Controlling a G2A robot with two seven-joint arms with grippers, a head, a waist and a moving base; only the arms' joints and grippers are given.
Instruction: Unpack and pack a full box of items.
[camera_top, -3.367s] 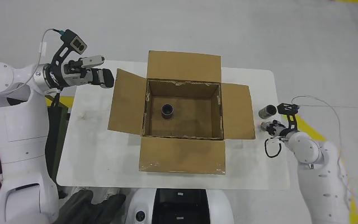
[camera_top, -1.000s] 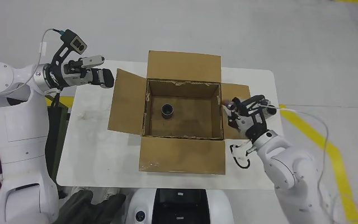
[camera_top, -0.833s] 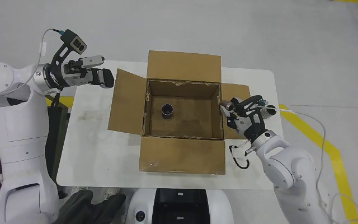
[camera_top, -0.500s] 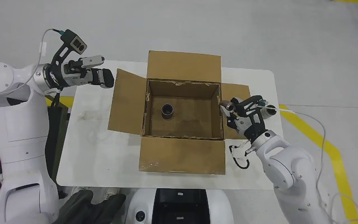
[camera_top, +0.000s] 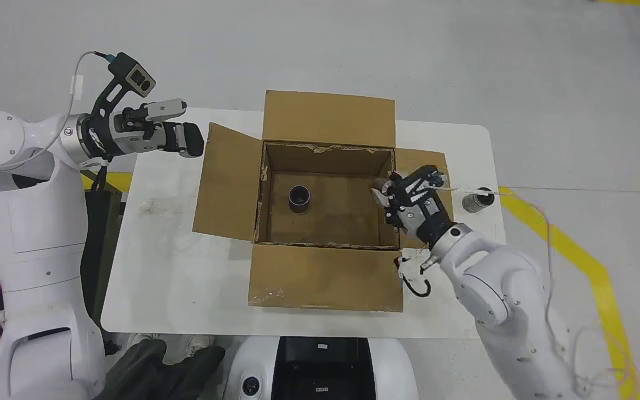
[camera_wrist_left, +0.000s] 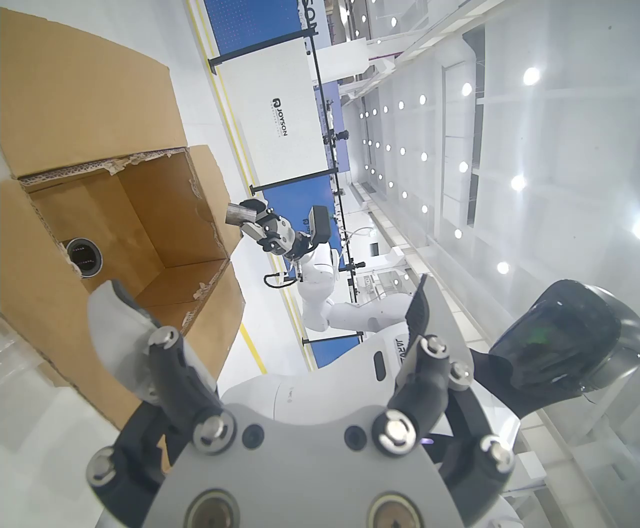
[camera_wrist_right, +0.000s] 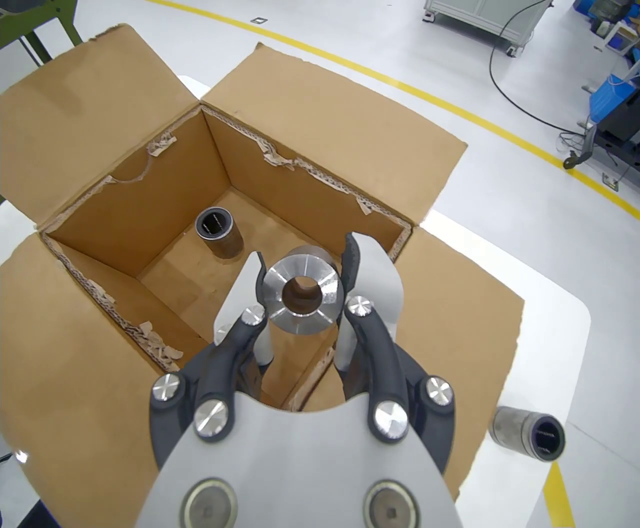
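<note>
The right gripper (camera_wrist_right: 306, 260) grips a metal tube (camera_wrist_right: 302, 300) over the box's (camera_top: 328, 118) right wall. A second tube (camera_top: 300, 198) stands inside. A third tube (camera_top: 478, 200) lies near the table's (camera_top: 160, 270) right edge. The left gripper (camera_wrist_left: 265, 305) is wide open and empty.

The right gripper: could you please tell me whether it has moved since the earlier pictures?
Yes. The right gripper, shut on a metal cylinder, has moved in over the cardboard box's right wall.
</note>
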